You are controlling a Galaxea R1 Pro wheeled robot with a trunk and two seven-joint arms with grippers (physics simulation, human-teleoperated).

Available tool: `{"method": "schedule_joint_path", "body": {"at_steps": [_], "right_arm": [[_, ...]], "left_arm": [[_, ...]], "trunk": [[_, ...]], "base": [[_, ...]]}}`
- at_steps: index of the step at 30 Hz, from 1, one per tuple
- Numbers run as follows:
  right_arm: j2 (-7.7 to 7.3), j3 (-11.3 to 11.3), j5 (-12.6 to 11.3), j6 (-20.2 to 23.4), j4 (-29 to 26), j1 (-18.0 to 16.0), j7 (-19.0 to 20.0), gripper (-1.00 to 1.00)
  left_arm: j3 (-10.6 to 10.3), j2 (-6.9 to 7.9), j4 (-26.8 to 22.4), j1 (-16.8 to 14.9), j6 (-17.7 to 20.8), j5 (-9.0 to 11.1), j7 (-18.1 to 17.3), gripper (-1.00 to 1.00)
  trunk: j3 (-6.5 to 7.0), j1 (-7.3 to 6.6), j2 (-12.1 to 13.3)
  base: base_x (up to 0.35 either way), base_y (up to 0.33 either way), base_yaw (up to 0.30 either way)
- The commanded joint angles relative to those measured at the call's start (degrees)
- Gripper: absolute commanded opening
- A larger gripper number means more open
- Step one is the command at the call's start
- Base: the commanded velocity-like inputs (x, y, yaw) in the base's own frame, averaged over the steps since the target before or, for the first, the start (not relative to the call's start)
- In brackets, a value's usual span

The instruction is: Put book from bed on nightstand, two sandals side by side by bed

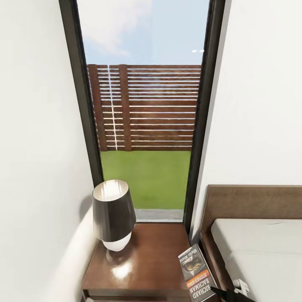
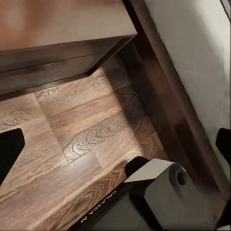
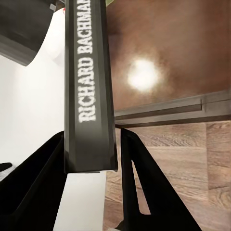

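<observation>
The book [image 1: 196, 272], dark with an orange band, hangs at the right edge of the nightstand [image 1: 142, 268], in the gap beside the bed [image 1: 260, 247]. My right gripper [image 1: 228, 293] is shut on its lower end. In the right wrist view the spine of the book [image 3: 89, 91], lettered "RICHARD BACHMAN", stands between the two black fingers [image 3: 137, 178] above the nightstand [image 3: 168, 57] top. I cannot tell whether the book touches the wood. My left gripper [image 2: 118, 139] hangs open over the floor [image 2: 82, 134], holding nothing, below the nightstand [image 2: 57, 29] and beside the bed's frame [image 2: 168, 91]. The sandals are out of view.
A dark-shaded lamp [image 1: 112, 214] with a white base stands on the nightstand's left half. Behind it rises a tall dark-framed window [image 1: 144, 126], with white walls on both sides. The robot's grey right arm is held above the plank floor close to the bed frame.
</observation>
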Motion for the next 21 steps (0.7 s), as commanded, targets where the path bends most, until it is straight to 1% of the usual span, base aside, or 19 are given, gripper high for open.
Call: {"method": "schedule_joint_path", "body": {"at_steps": [1,2,3,5,6,7,8,9,10,12,13,14,17,21], "right_arm": [[-0.09,0.39,-0.65,0.49,-0.03,-0.03,0.18,-1.00],[-0.15,0.39,-0.67,0.50,-0.03,-0.03,0.27,-1.00],[-0.18,0.37,-0.68,0.50,-0.03,-0.03,0.30,-1.00],[-0.23,0.36,-0.70,0.51,-0.03,-0.03,0.38,-1.00],[-0.24,0.37,-0.70,0.51,-0.03,-0.03,0.39,-1.00],[-0.27,0.37,-0.70,0.51,-0.03,-0.03,0.40,-1.00],[-0.30,0.35,-0.70,0.51,-0.03,-0.03,0.43,-1.00],[-0.35,0.33,-0.71,0.51,-0.03,-0.03,0.44,-1.00],[-0.41,0.32,-0.71,0.51,-0.03,-0.03,0.44,-1.00],[-0.48,0.31,-0.71,0.51,-0.03,-0.03,0.45,-1.00],[-0.49,0.31,-0.71,0.51,-0.03,-0.03,0.46,-1.00],[-0.51,0.32,-0.76,0.54,-0.03,-0.03,0.49,-1.00],[-0.55,0.27,-0.93,0.57,-0.11,-0.03,0.62,-1.00],[-0.55,0.04,-1.03,1.50,-0.81,-0.03,0.70,-1.00]], "left_arm": [[0.38,-0.39,-2.23,-0.13,2.55,-0.63,-2.14,1.00],[0.38,-1.13,-4.99,-0.20,5.65,-0.63,-4.14,1.00],[0.40,-1.59,-6.58,-0.23,7.16,-0.61,-5.17,1.00],[0.44,-3.45,-13.16,-0.29,12.25,-0.55,-9.44,1.00],[0.44,-4.19,-16.02,-0.31,14.33,-0.34,-11.65,1.00],[0.44,-4.46,-17.25,-0.31,15.29,-0.12,-12.76,1.00],[0.45,-4.84,-19.24,-0.32,17.14,0.63,-14.93,1.00],[0.49,-5.04,-20.59,-0.33,18.68,1.81,-16.89,1.00],[0.64,-5.12,-21.69,-0.33,20.09,4.20,-18.86,1.00],[0.66,-4.98,-22.25,-0.27,20.72,7.39,-19.92,1.00],[0.66,-4.81,-22.32,-0.19,20.76,7.98,-20.06,1.00],[0.61,-4.26,-22.45,-0.02,20.57,9.18,-20.34,1.00],[0.57,-3.71,-22.56,0.14,19.84,10.18,-20.56,1.00],[0.56,-3.61,-22.53,0.18,19.59,10.46,-20.62,1.00]], "trunk": [[-0.07,0.00,-0.05],[-0.07,0.00,-0.05],[-0.07,0.00,-0.05],[-0.07,0.00,-0.05],[-0.07,0.00,-0.05],[-0.07,0.00,-0.05],[-0.07,0.00,-0.05],[-0.07,0.00,-0.05],[-0.07,0.00,-0.05],[-0.07,0.00,-0.05],[-0.07,0.00,-0.05],[-0.07,0.00,-0.05],[-0.07,0.00,-0.05],[-0.07,0.00,-0.05]], "base": [[0.000,0.000,0.000],[0.000,0.000,0.000],[0.000,0.000,0.000],[0.000,0.000,0.000],[0.000,0.000,0.000],[0.000,0.000,0.000],[0.000,0.000,0.000],[0.000,0.000,0.000],[0.000,0.000,0.000],[0.000,0.000,0.000],[0.000,0.000,0.000],[0.000,0.000,0.000],[0.000,0.000,0.000],[0.000,0.000,0.000]]}}
